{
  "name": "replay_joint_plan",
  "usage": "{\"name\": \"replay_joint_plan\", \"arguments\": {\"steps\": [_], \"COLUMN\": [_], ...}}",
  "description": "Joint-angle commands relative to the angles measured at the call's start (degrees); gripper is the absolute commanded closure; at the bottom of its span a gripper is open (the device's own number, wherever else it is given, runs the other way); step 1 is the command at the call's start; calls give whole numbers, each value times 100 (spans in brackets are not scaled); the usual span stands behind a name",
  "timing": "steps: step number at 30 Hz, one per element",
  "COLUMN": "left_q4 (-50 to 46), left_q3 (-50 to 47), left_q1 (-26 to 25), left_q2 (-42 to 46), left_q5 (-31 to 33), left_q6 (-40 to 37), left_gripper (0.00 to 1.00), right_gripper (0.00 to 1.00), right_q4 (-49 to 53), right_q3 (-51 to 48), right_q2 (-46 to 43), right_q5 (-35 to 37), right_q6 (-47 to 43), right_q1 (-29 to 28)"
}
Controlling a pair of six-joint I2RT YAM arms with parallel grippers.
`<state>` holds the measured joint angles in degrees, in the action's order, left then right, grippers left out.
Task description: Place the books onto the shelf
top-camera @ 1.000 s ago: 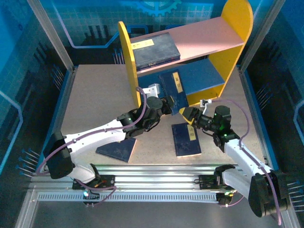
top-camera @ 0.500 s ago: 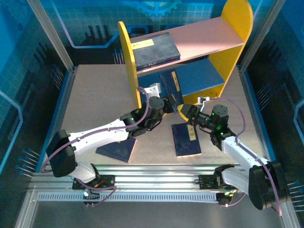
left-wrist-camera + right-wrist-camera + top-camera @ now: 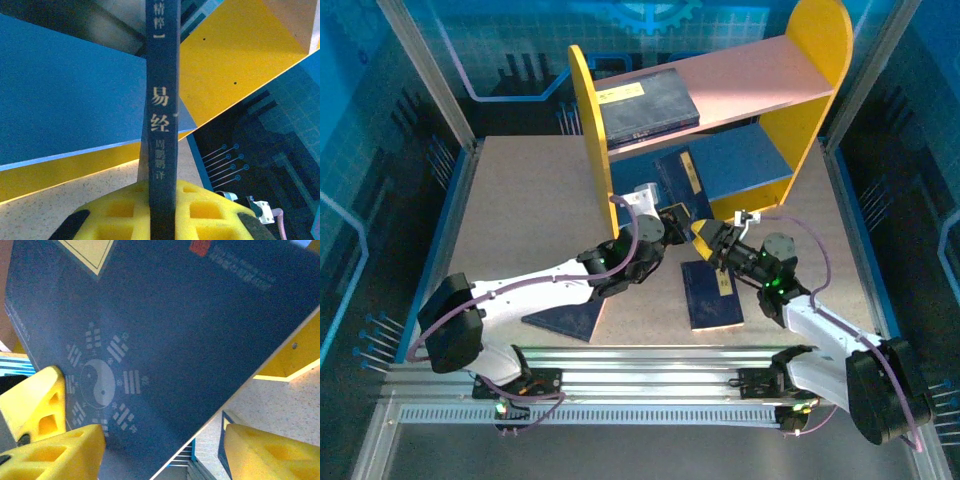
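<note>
My left gripper (image 3: pixel 672 219) is shut on a navy book (image 3: pixel 681 182), held on edge and tilted at the front of the shelf's blue lower board (image 3: pixel 752 158). In the left wrist view its spine (image 3: pixel 162 125) stands pinched between the yellow pads of the left gripper (image 3: pixel 161 212). My right gripper (image 3: pixel 706 236) is open right beside that book. The book's cover (image 3: pixel 175 325) slants down between the spread fingers of the right gripper (image 3: pixel 165 455). A stack of books lies on the pink upper board. Two more books (image 3: pixel 712 295) (image 3: pixel 565 316) lie flat on the table.
The shelf (image 3: pixel 592 120) stands at the back of the table with yellow side panels left and right. Metal rails (image 3: pixel 650 365) run along the near edge by the arm bases. Blue walls and a frame enclose the table on three sides.
The right gripper has moved left and forward, up against the held book, its fingers narrowing a little. The left gripper has kept the book almost still at the lower board.
</note>
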<state>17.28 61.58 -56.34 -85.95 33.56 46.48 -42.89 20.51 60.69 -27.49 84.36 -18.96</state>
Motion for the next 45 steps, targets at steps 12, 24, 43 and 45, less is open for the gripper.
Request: {"name": "replay_joint_plan", "arguments": {"steps": [12, 24, 43, 45], "left_q4": [1287, 1089, -713, -1002], "left_q3": [-260, -291, -636, -629], "left_q1": [-377, -399, -357, -312], "left_q2": [-36, -75, 922, 1043], "left_q5": [448, 576, 1240, 1201], "left_q6": [-87, 191, 488, 474], "left_gripper": [100, 70, 46, 45], "right_gripper": [56, 83, 89, 89], "right_q4": [-191, 32, 2522, 2593], "right_q3": [-190, -176, 929, 1034], "right_q2": [-399, -512, -833, -705], "right_q5": [625, 698, -583, -846], "right_q6": [292, 10, -2283, -2452], "right_q1": [-252, -198, 1042, 1202]}}
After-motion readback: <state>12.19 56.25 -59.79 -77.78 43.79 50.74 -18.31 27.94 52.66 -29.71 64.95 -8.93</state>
